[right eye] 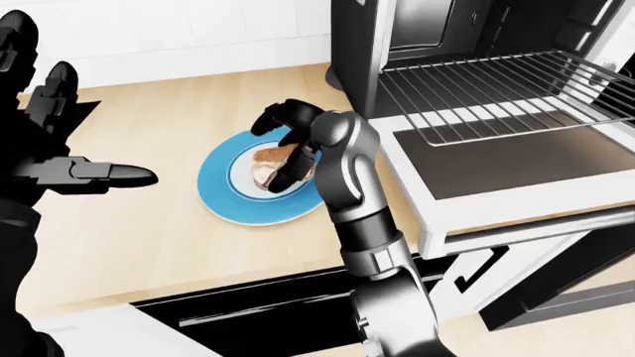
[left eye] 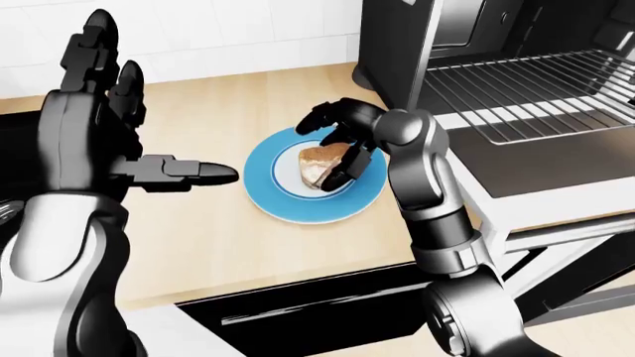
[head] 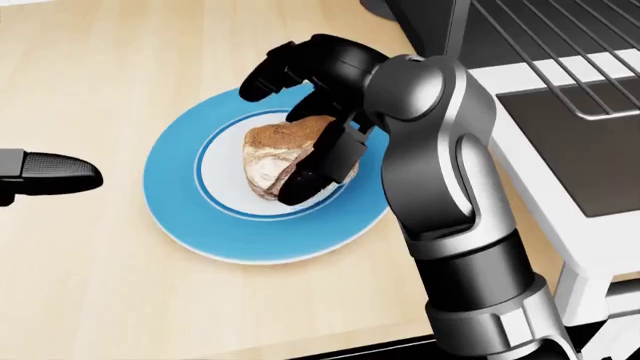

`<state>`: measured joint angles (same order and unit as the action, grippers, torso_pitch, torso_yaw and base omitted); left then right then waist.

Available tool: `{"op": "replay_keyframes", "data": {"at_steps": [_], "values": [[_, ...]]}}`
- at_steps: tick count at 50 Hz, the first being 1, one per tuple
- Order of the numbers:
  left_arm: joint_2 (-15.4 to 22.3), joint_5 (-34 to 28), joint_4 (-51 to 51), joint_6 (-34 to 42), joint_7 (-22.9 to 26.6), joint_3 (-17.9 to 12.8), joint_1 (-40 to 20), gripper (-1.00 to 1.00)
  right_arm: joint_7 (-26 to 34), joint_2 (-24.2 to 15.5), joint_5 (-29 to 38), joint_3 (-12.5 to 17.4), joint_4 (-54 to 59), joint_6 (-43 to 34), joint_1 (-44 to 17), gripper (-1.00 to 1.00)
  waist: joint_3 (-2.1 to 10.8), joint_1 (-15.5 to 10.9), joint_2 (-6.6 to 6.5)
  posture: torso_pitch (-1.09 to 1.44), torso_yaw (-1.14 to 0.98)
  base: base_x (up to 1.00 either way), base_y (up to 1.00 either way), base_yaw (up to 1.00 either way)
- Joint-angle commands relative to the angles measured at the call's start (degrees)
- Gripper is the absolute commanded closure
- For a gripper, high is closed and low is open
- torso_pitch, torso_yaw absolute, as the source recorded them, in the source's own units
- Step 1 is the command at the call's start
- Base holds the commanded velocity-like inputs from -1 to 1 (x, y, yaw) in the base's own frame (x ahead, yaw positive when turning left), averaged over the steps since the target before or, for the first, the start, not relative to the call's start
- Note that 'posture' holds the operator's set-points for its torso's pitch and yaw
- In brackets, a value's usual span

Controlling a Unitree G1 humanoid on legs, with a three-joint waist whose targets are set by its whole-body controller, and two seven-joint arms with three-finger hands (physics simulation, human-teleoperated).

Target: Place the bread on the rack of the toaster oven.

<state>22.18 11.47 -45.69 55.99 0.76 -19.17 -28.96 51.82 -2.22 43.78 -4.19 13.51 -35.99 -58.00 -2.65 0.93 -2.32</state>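
One right hand (head: 315,112) curls loosely over the bread (head: 285,154) on an unmarked blue plate (head: 180,195), not clamped.

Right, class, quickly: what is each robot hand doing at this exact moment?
Left robot hand: open, fingers spread, holding nothing, raised above the counter.
Right robot hand: fingers curled around the bread on the blue plate; a firm grip cannot be told.

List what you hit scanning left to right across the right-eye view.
Black three-finger left hand, open, over the wooden counter → round blue plate with white centre → brown bread chunk on it → black right hand cupped around the bread → open toaster oven's wire rack.
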Motion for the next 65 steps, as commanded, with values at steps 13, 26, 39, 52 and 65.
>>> {"op": "replay_keyframes", "data": {"at_steps": [13,26,39,52,65], "values": [[0.7,-0.5,-1.5,-1.4,0.1,-1.1,-1.2,-1.0,0.0,-0.1,0.2,0.3,-2.3,1.0,-1.8,0.07,1.54,0.1,-0.24,0.0,0.0,0.0,0.0,0.0],[1.0,0.4,-2.4,-1.4,0.2,-2.3,0.2,-1.0,-2.2,0.0,-0.7,0.7,-1.2,2.4,-2.1,0.47,1.51,0.1,-0.34,0.0,0.0,0.0,0.0,0.0],[1.1,0.1,-1.8,-1.8,-0.1,-1.8,-0.1,-1.0,-5.9,-0.3,-2.9,1.2,1.3,4.6,-5.1,0.84,1.39,0.1,-0.4,0.0,0.0,0.0,0.0,0.0],[0.8,0.4,-1.8,-2.0,-0.1,-1.7,0.0,-1.0,-5.9,-0.8,-3.2,1.2,-1.6,2.8,-7.8,0.97,1.2,0.1,-0.35,0.0,0.0,0.0,0.0,0.0],[0.7,0.5,-1.9,-1.9,-0.2,-1.6,0.0,-1.0,-0.4,-0.9,0.8,0.7,-11.3,-3.7,-10.0,1.0,0.96,0.0,-0.26,0.0,0.0,0.0,0.0,0.0]]}}
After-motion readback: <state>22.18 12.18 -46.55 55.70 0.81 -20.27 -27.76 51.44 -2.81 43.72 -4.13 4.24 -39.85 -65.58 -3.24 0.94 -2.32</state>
